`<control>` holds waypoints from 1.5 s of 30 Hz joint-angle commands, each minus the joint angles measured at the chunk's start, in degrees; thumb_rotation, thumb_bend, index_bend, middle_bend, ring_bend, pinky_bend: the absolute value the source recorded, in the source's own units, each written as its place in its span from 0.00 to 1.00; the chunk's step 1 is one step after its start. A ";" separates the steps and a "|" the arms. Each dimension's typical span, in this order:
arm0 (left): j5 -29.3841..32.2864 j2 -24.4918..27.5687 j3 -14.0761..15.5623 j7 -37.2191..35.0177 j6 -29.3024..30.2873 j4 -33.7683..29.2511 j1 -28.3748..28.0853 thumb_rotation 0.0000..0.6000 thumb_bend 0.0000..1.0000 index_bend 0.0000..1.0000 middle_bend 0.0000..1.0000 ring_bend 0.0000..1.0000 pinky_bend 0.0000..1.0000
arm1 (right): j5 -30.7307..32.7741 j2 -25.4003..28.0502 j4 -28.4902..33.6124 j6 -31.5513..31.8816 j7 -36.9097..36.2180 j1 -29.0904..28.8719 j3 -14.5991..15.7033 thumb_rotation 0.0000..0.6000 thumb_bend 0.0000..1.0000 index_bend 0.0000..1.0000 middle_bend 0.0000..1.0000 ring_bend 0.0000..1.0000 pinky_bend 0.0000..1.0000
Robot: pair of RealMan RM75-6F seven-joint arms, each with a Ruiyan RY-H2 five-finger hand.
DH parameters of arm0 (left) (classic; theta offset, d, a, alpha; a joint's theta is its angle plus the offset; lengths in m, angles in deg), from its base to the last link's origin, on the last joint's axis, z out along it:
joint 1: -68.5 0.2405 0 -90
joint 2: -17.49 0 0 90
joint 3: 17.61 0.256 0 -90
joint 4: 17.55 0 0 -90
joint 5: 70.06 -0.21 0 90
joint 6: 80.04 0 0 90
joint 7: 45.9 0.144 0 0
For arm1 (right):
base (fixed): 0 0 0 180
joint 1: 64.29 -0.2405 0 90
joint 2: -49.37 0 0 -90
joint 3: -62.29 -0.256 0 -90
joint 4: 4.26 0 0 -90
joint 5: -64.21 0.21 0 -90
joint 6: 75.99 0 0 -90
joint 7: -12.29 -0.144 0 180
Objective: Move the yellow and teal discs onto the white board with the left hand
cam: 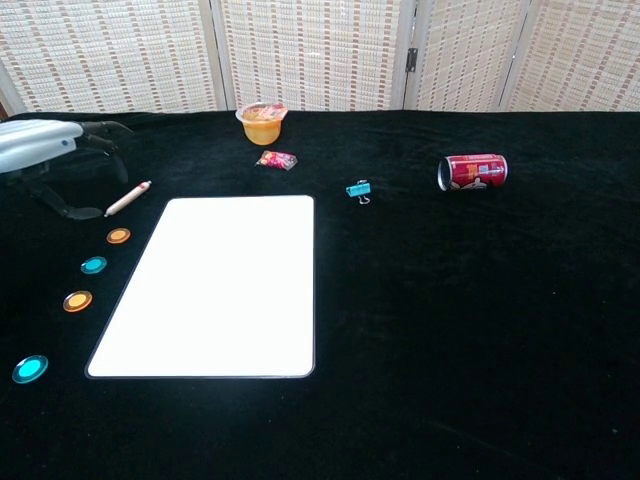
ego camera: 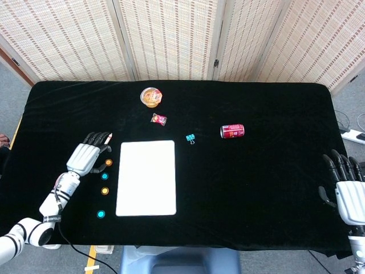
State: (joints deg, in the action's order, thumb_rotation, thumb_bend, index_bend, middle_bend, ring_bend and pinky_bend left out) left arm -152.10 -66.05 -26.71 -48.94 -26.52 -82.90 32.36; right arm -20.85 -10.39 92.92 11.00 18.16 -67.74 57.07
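A column of small discs lies left of the white board (ego camera: 146, 177) (cam: 220, 290): a yellow disc (ego camera: 108, 162) (cam: 118, 236) at the far end, a teal disc (ego camera: 104, 176) (cam: 93, 265), a second yellow disc (ego camera: 104, 190) (cam: 77, 300), and a second teal disc (ego camera: 101, 214) (cam: 30, 369) nearest me. My left hand (ego camera: 88, 155) (cam: 45, 150) hovers open just left of the far yellow disc, holding nothing, fingers pointing away from me. At the table's right edge my right hand (ego camera: 345, 191) is open and empty.
A small wrapped sausage lies beside my left fingertips. Beyond the board stand an orange cup (ego camera: 150, 97) and a candy wrapper (ego camera: 158, 119). A teal binder clip (ego camera: 190, 138) and a red can (ego camera: 232, 131) on its side lie to the right.
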 commanded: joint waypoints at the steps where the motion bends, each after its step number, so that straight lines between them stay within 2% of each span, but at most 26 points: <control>1: 0.43 -1.47 0.65 0.13 -1.23 1.20 -1.07 1.00 0.35 0.40 0.04 0.00 0.00 | 0.07 0.02 0.01 -0.02 -0.08 -0.01 -0.04 1.00 0.46 0.00 0.00 0.02 0.00; 18: 5.60 -7.49 0.98 2.01 -6.31 9.61 -3.69 1.00 0.36 0.43 0.01 0.00 0.00 | 0.22 -0.06 -0.55 0.24 -1.01 0.31 0.07 1.00 0.46 0.00 0.00 0.02 0.00; 45: 8.18 -8.77 1.93 2.17 -8.88 12.33 -4.11 1.00 0.39 0.46 0.01 0.00 0.00 | 0.28 -0.44 -1.39 0.83 -2.00 0.86 0.11 1.00 0.46 0.00 0.00 0.02 0.00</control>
State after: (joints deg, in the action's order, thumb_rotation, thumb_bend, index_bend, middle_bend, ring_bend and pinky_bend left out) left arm -143.94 -74.81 -24.78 -46.78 -35.38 -70.57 28.27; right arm -20.56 -10.83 91.52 11.83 16.15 -66.88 57.18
